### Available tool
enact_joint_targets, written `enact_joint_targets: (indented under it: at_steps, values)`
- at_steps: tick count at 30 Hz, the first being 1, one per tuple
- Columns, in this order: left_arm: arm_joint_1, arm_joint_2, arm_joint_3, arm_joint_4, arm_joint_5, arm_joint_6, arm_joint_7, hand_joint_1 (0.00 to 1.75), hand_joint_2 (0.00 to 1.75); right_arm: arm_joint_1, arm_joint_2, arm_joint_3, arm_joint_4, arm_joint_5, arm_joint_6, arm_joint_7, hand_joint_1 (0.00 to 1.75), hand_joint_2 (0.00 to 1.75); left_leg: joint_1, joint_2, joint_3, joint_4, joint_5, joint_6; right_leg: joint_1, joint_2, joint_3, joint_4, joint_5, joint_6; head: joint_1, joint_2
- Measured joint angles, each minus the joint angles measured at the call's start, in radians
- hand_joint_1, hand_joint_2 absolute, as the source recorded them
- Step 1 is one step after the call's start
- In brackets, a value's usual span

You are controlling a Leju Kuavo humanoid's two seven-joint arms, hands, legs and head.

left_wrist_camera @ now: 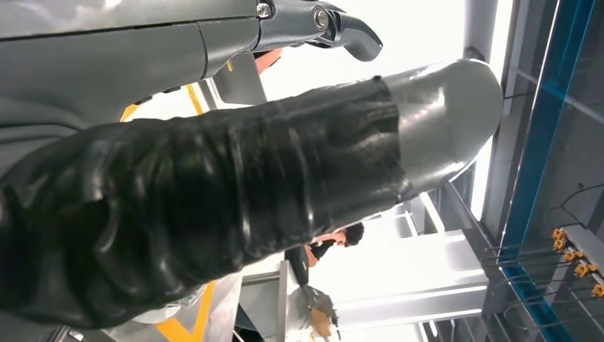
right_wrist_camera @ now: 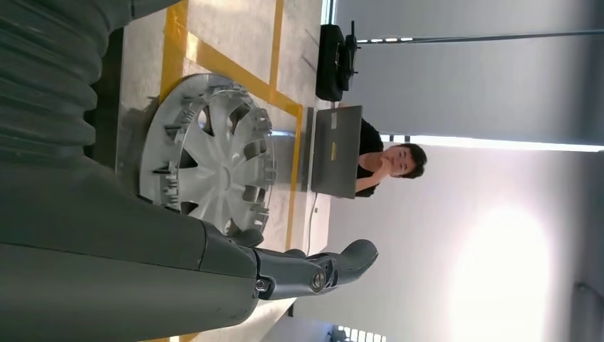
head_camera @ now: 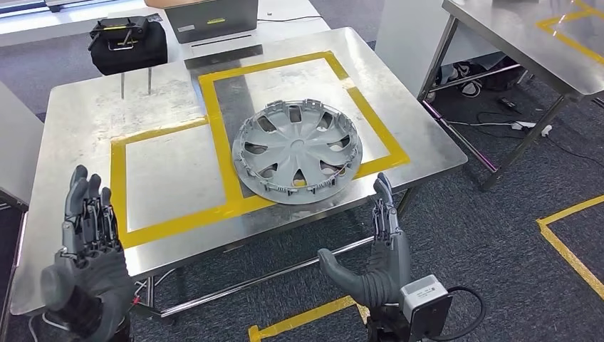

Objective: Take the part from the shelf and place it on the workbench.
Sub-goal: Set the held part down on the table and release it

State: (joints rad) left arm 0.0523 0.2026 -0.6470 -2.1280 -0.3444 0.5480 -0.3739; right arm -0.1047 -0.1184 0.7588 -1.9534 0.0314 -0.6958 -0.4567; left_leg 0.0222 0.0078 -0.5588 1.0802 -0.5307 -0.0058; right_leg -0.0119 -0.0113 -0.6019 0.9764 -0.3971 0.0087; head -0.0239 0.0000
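Note:
A grey plastic wheel cover [head_camera: 298, 150] lies flat on the steel workbench [head_camera: 78, 114], across the yellow tape lines near the front edge. The right wrist view shows the same wheel cover [right_wrist_camera: 206, 153] close beyond my hand. My right hand [head_camera: 377, 256] is raised in front of the bench's front edge, fingers straight and close together, holding nothing. My left hand [head_camera: 87, 249] is up over the bench's front left corner, fingers spread and empty. Its taped thumb [left_wrist_camera: 235, 192] is seen close up in the left wrist view.
A black bag [head_camera: 128, 44] and a laptop [head_camera: 211, 19] sit at the bench's far side. A person [right_wrist_camera: 388, 160] sits behind the laptop. A second steel table [head_camera: 527, 35] stands at the right, with cables on the floor beneath. Yellow tape marks the carpet.

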Motion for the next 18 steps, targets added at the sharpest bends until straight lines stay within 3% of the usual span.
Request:
enact_joint_targets:
  at_steps: [2, 5, 6, 8, 10, 11, 12, 13, 16, 18]
  values:
    - [-0.007, 0.000, 0.000, 0.000, 0.000, -0.004, 0.002, 0.00, 0.00, 0.003, -0.001, 0.000, 0.000, 0.001, 0.000, -0.002, 0.00, 1.75, -0.007, 0.015, 0.068, -0.103, 0.015, 0.009, 0.000, -0.002, -0.006, 0.002, 0.012, 0.010, -0.004, 0.000]
    - [-0.011, 0.000, -0.001, -0.001, 0.000, -0.008, 0.003, 0.00, 0.00, 0.009, -0.002, 0.001, 0.000, 0.002, 0.000, -0.002, 0.00, 1.75, -0.013, 0.008, 0.065, -0.118, 0.029, 0.024, -0.003, -0.010, -0.009, -0.003, 0.027, 0.031, -0.005, 0.000]
    - [-0.012, 0.000, -0.001, -0.001, 0.000, -0.010, 0.003, 0.00, 0.00, 0.010, -0.002, 0.001, 0.000, 0.003, 0.000, -0.002, 0.00, 1.75, -0.012, 0.006, 0.062, -0.119, 0.039, 0.031, -0.004, -0.009, -0.015, 0.002, 0.018, 0.037, -0.004, 0.000]
    - [-0.013, -0.001, -0.002, -0.001, 0.000, -0.012, 0.003, 0.00, 0.00, 0.012, -0.004, 0.001, 0.000, 0.003, 0.000, -0.002, 0.00, 1.75, -0.009, 0.002, 0.050, -0.121, 0.060, 0.044, -0.004, -0.004, -0.045, 0.070, -0.052, 0.045, 0.006, 0.000]
    - [-0.013, -0.002, -0.002, -0.001, 0.000, -0.012, 0.003, 0.00, 0.00, 0.014, -0.005, 0.001, 0.000, 0.004, -0.001, -0.002, 0.00, 1.75, -0.011, -0.003, 0.027, -0.116, 0.078, 0.051, -0.004, 0.000, -0.085, 0.208, -0.147, 0.049, 0.020, 0.000]
    - [-0.013, -0.001, -0.003, 0.000, 0.000, -0.012, 0.003, 0.00, 0.00, 0.014, -0.006, 0.001, 0.000, 0.004, -0.001, -0.002, 0.00, 1.75, -0.013, -0.006, 0.012, -0.113, 0.086, 0.052, -0.004, 0.001, -0.093, 0.263, -0.173, 0.050, 0.026, 0.000]
    - [-0.013, -0.001, -0.003, 0.000, 0.000, -0.012, 0.003, 0.00, 0.00, 0.015, -0.007, 0.001, 0.000, 0.004, -0.001, -0.002, 0.00, 1.75, -0.014, -0.010, -0.001, -0.109, 0.093, 0.052, -0.004, 0.001, -0.087, 0.289, -0.179, 0.049, 0.031, 0.000]
    - [-0.013, -0.001, -0.004, 0.000, 0.000, -0.012, 0.003, 0.00, 0.00, 0.015, -0.008, 0.001, 0.000, 0.004, -0.001, -0.002, 0.00, 1.75, -0.016, -0.013, -0.014, -0.106, 0.100, 0.052, -0.003, 0.002, -0.064, 0.274, -0.168, 0.046, 0.035, 0.000]
    - [-0.013, -0.002, -0.005, 0.001, 0.000, -0.012, 0.003, 0.00, 0.00, 0.014, -0.009, 0.001, 0.000, 0.004, -0.001, -0.002, 0.00, 1.75, -0.019, -0.025, -0.039, -0.103, 0.121, 0.046, 0.004, 0.020, 0.070, 0.075, -0.113, 0.025, 0.044, 0.000]
    - [-0.014, -0.002, -0.005, 0.001, 0.000, -0.012, 0.003, 0.00, 0.00, 0.014, -0.009, 0.001, 0.000, 0.005, -0.001, -0.002, 0.00, 1.75, -0.016, -0.029, -0.050, -0.104, 0.139, 0.035, 0.010, 0.033, 0.119, -0.006, -0.102, 0.016, 0.044, 0.000]
